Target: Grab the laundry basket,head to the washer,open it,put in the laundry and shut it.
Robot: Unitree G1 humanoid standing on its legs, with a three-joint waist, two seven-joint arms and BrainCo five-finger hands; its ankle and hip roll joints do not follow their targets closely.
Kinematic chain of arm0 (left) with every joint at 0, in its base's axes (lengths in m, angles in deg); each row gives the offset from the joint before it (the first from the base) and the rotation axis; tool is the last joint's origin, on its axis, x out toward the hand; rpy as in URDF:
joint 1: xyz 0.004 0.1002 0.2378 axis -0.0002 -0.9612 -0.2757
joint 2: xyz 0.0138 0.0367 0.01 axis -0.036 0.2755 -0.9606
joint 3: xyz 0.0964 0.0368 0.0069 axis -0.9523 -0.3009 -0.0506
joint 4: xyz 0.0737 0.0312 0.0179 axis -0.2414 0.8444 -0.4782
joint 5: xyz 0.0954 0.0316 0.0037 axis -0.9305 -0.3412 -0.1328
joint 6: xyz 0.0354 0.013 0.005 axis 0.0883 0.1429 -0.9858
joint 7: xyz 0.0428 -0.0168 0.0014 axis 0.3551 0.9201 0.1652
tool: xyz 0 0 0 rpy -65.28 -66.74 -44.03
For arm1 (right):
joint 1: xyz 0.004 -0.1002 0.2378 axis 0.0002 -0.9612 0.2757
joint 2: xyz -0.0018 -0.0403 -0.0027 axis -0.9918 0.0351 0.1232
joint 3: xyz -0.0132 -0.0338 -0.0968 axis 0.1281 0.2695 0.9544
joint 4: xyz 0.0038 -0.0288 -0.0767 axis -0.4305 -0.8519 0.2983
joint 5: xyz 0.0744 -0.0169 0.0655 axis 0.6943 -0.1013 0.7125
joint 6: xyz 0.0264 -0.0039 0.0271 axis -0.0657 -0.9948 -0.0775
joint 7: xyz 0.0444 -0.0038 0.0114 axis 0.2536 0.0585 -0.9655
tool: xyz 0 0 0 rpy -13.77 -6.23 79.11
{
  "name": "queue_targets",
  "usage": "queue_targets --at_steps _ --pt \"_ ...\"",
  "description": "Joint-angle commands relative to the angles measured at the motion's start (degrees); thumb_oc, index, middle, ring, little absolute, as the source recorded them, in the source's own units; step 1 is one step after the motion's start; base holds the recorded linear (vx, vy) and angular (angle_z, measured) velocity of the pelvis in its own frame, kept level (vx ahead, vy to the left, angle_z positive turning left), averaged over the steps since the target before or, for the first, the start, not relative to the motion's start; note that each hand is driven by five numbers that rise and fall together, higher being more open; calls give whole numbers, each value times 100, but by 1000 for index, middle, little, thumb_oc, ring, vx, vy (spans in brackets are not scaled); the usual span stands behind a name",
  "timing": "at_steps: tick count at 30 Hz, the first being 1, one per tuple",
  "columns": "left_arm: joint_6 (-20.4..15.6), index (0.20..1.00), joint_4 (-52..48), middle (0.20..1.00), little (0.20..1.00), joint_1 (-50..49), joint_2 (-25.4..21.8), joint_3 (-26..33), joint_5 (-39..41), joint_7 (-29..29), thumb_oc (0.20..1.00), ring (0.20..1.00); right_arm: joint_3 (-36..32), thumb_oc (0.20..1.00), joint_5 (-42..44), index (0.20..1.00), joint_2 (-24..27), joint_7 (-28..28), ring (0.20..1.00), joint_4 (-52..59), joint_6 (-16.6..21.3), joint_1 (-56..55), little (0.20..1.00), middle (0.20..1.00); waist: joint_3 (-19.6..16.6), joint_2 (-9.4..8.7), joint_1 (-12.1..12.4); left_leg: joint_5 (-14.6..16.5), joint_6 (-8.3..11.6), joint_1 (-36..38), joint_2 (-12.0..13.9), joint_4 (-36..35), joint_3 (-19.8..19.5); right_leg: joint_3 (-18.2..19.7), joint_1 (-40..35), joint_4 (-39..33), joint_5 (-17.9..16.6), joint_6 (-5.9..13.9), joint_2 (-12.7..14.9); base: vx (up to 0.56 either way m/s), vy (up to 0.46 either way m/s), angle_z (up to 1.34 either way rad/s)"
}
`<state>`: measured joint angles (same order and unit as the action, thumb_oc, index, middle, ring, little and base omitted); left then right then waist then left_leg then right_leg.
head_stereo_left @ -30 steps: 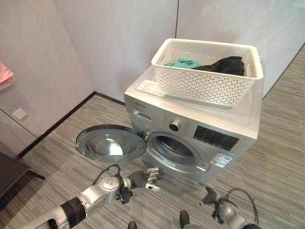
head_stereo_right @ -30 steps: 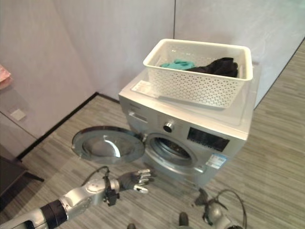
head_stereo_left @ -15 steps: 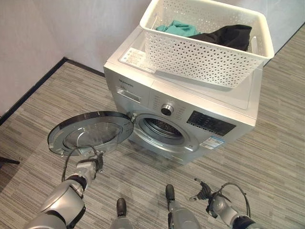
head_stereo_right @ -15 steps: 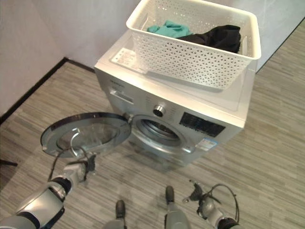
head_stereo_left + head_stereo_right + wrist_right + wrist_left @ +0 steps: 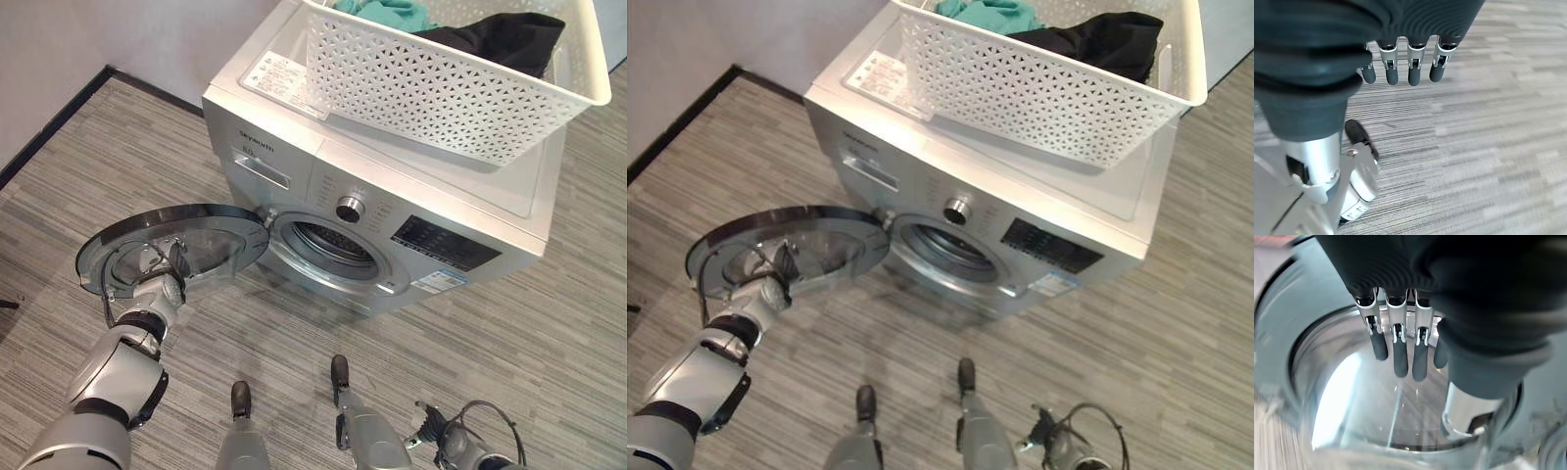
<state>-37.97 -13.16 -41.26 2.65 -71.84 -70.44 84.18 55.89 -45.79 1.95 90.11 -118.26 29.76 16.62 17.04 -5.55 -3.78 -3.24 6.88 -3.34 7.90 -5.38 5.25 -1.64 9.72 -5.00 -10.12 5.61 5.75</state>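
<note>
A silver front-loading washer (image 5: 411,186) stands against the wall. Its round glass door (image 5: 220,230) is swung wide open to the left, and the drum opening (image 5: 328,245) is dark and uncovered. On top of the washer sits a white perforated laundry basket (image 5: 441,88) holding a teal cloth (image 5: 387,10) and a black cloth (image 5: 500,34). My left hand (image 5: 160,281) is at the near side of the open door, its fingers (image 5: 1400,357) straight over the door's glass (image 5: 1352,401) and holding nothing. My right hand (image 5: 443,447) hangs low at the right, its fingers (image 5: 1400,71) relaxed above the floor.
Grey striped flooring (image 5: 549,333) runs in front of and to the right of the washer. A wall with a black skirting strip (image 5: 54,122) runs along the left. The open door juts out to the washer's left at about knee height.
The camera has moved closer and now looks down more steeply. My left hand has gone from in front of the drum opening leftward to the open door. The right hand stays low.
</note>
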Motion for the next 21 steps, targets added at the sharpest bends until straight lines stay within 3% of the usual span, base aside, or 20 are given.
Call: queue_targets --at_steps 1,5,6,7,9,10,11,12,13,16,17,18,19,21 --pt "-227 1000 323 1000 1000 237 118 127 576 120 1000 1000 -377 1000 712 1000 171 110 1000 -240 -70 19 1000 1000 -91 25 24 622 -438 -170 -253 530 11 -20 -178 404 824 270 202 20 38 -7" --pt "-434 1000 -521 1000 1000 -897 334 783 1350 122 1000 1000 -1536 1000 1589 1000 432 318 1000 -191 -48 -96 1000 1000 -226 52 6 868 -492 -95 -243 848 110 145 -291 398 822 286 213 42 44 -20" --pt "-431 1000 -525 1000 1000 -900 333 784 1350 122 1000 1000 -1535 1000 1589 1000 432 318 1000 -190 -49 -97 1000 1000 -243 48 3 854 -491 -114 -248 844 111 146 -271 396 813 285 217 56 62 -22" --pt "-610 1000 -1751 1000 1000 -1940 456 1323 1934 112 1000 1000 -2262 1000 2245 1000 602 412 1000 -64 -5 -109 1000 1000 -283 66 52 1028 -560 -69 -240 1032 179 266 -355 395 822 304 227 60 69 -17" --pt "-781 1000 -2745 1000 1000 -3054 400 1775 2246 -223 1000 1000 -2807 1000 2572 1000 844 443 1000 240 39 -141 1000 1000 -335 99 122 1170 -642 -7 -248 1168 273 388 -398 428 828 325 240 58 91 -31" --pt "-774 1000 -2758 1000 1000 -3067 396 1782 2245 -225 1000 1000 -2802 1000 2572 1000 842 444 1000 245 36 -145 1000 1000 -357 90 122 1148 -641 -25 -253 1156 281 398 -372 425 815 324 245 82 156 -56" --pt "-907 1000 -3272 1000 1000 -4229 325 2339 2493 -501 1000 1000 -3333 1000 2681 1000 1198 565 1000 1087 115 -267 1000 1000 -424 154 203 1333 -759 99 -305 1264 342 519 -419 538 854 380 277 55 108 -42" --pt "-902 1000 -3282 1000 1000 -4241 322 2346 2492 -503 1000 1000 -3330 1000 2679 1000 1194 566 1000 1098 109 -274 1000 1000 -443 144 205 1307 -757 84 -311 1251 352 530 -395 535 839 378 282 121 222 -38" --pt "-940 1000 -3338 1000 1000 -4744 543 2529 2782 -534 1000 1000 -3830 1000 2947 1000 1450 761 1000 2033 266 -306 1000 1000 -508 196 241 1468 -887 222 -401 1312 327 569 -423 790 911 443 322 70 157 -28" --pt "-924 1000 -3475 1000 1000 -4947 774 2445 2943 -673 1000 1000 -4244 1000 3138 1000 1607 977 1000 2931 458 -364 1000 1000 -558 248 249 1512 -990 269 -518 1318 194 566 -344 1264 1020 479 347 34 150 -5" --pt "-870 1000 -3642 1000 1000 -5060 885 2254 2920 -742 1000 1000 -4562 1000 3087 1000 1751 1322 1000 4245 677 -351 1000 1000 -505 328 180 1581 -1097 294 -645 1429 -58 596 -227 1973 1025 508 276 -9 83 28" --pt "-866 1000 -3647 1000 1000 -5060 882 2251 2918 -741 1000 1000 -4577 1000 3074 1000 1736 1332 1000 4286 652 -373 1000 1000 -518 320 182 1553 -1094 269 -649 1426 -58 597 -199 1976 1007 505 280 31 162 48" --pt "-809 1000 -3657 1000 1000 -5020 937 2118 2718 -790 1000 1000 -4827 1000 2704 1000 1738 1569 1000 5462 755 -457 1000 1000 -470 389 92 1642 -1182 316 -710 1517 -240 708 -7 2646 1091 494 129 36 93 48" --pt "-811 1000 -3655 1000 1000 -5024 936 2074 2621 -819 1000 1000 -4963 1000 2487 1000 1739 1735 1000 5761 813 -420 1000 1000 -487 425 102 1656 -1213 319 -746 1554 -297 695 65 2739 1089 487 125 53 56 49"
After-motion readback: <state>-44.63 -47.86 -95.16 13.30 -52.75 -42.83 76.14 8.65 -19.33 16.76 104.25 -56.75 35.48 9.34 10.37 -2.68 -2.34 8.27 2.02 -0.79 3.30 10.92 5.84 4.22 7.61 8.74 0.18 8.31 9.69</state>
